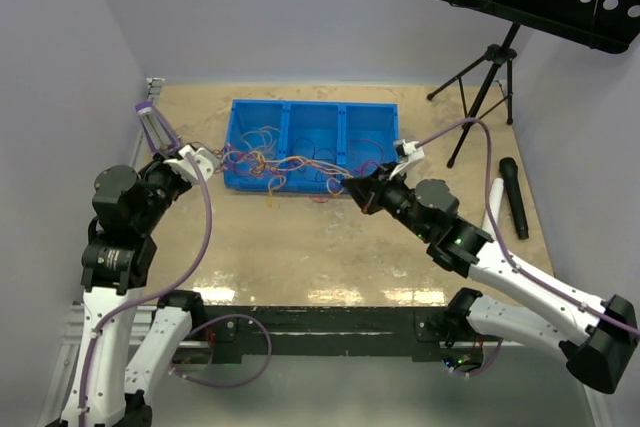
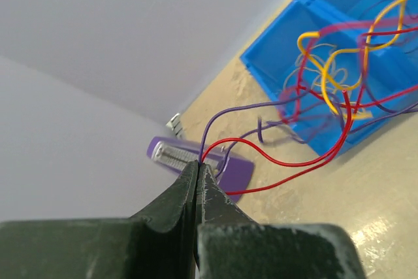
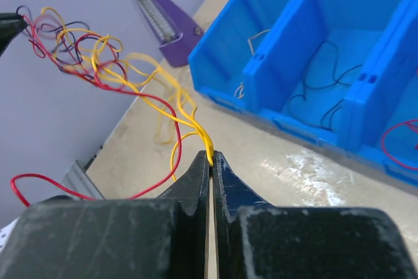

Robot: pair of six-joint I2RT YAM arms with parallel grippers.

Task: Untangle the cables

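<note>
The cables (image 1: 280, 162) are a tangle of red, yellow, purple and dark wires, stretched in the air between my two grippers in front of the blue bin (image 1: 312, 112). My left gripper (image 1: 207, 161) is shut on a red and a purple wire; in the left wrist view its tips (image 2: 198, 163) pinch them, and the clump (image 2: 333, 76) hangs beyond. My right gripper (image 1: 350, 188) is shut on yellow wires (image 3: 196, 125) at its tips (image 3: 211, 156). The clump (image 3: 78, 50) shows at the far left of that view.
The blue bin (image 3: 313, 24) has three compartments; loose black wires (image 3: 320, 89) and a red one (image 3: 398, 135) lie inside. A purple metronome (image 1: 152, 122) stands at the table's left edge. A black microphone (image 1: 513, 197) and a tripod stand (image 1: 480, 77) are at the right.
</note>
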